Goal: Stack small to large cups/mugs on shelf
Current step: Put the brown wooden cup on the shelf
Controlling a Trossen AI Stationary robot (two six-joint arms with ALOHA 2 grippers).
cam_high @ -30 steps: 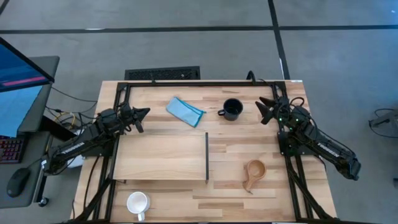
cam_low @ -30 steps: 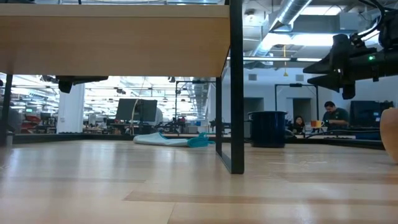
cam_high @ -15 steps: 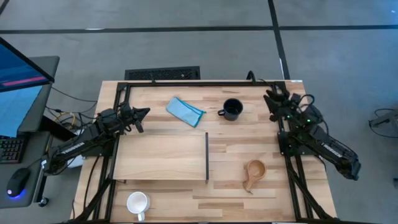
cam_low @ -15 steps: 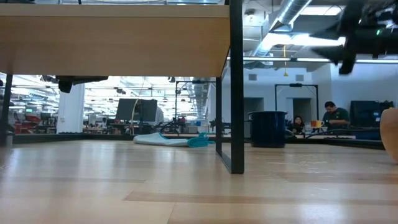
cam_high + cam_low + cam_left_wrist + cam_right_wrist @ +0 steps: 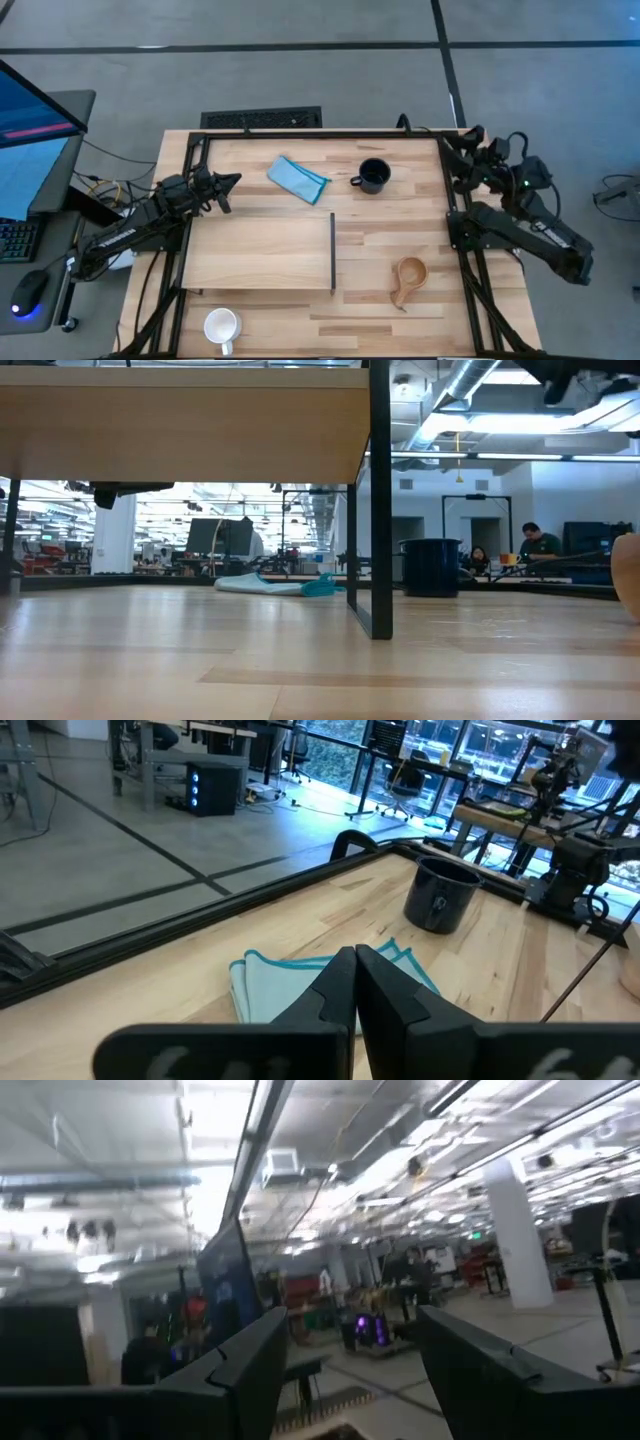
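Observation:
The black mug (image 5: 374, 176) stands on its base on the table at the far middle; it also shows in the left wrist view (image 5: 440, 895). The tan wooden cup (image 5: 408, 276) lies near the right. The white mug (image 5: 221, 326) stands at the near left. The shelf (image 5: 260, 253) is a pale board raised on dark legs (image 5: 380, 500). My left gripper (image 5: 228, 185) is shut and empty at the far left, beside the blue cloth. My right gripper (image 5: 458, 150) is open and empty, high over the table's far right corner.
A folded blue cloth (image 5: 298, 178) lies flat between my left gripper and the black mug. A dark frame (image 5: 320, 134) runs along the table's edges. In the low view there is room under the shelf (image 5: 180, 420). People sit in the room beyond the table (image 5: 540, 545).
My right gripper has risen and drawn back from beside the black mug toward the table's far right corner, tipping upward until its wrist view looks at the room. It has left the low view at the top. The mugs, cloth and left arm have kept still.

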